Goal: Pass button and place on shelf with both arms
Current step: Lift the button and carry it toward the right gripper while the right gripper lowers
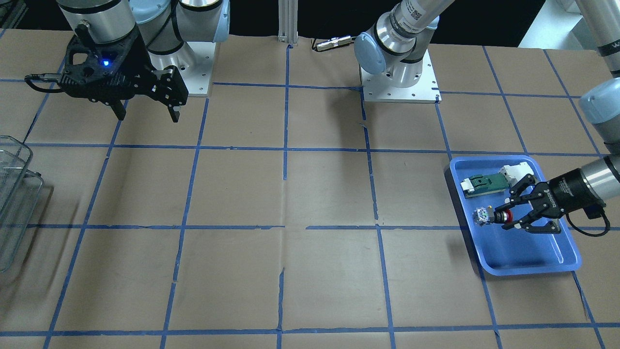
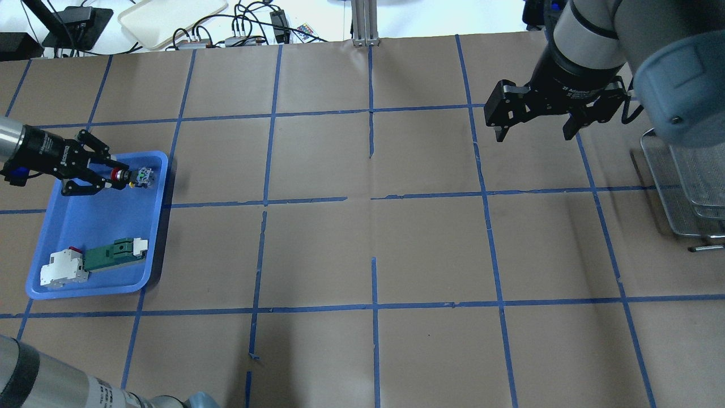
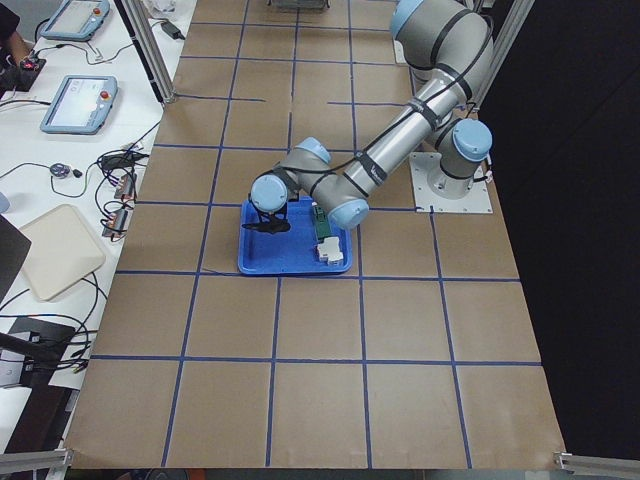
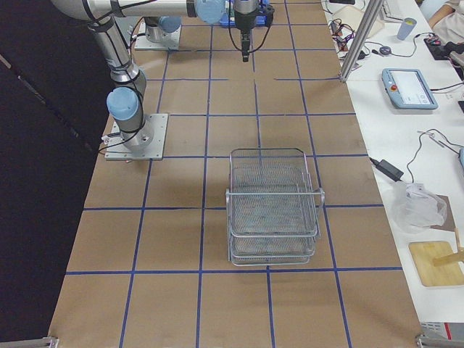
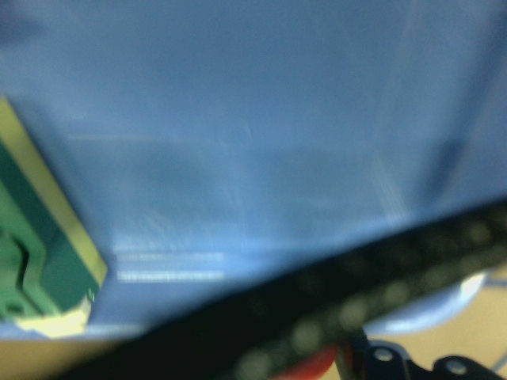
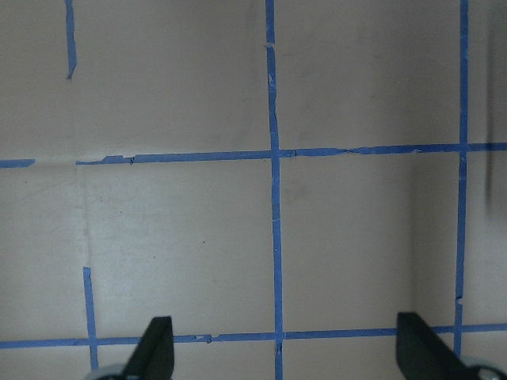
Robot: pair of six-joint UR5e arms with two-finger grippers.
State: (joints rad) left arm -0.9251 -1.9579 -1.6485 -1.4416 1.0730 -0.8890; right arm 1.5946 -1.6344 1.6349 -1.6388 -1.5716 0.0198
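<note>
Fingers of my left gripper are closed on the red cap of the button, which is above the blue tray, by its rim on the side facing the table's middle; a green-and-white part lies at the tray's other end. I see my right gripper spread wide and empty, well apart from the tray, hovering near the wire shelf.

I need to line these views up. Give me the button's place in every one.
Front-facing: the button is at the right, above the blue tray, near its left wall.
Overhead: button at far left, above the tray's upper right part.
Exterior left: too small to make out.
Exterior right: not in it.
Left wrist: a red blur at the bottom edge.
Right wrist: not in it.
Shared landmark: the blue tray.
</note>
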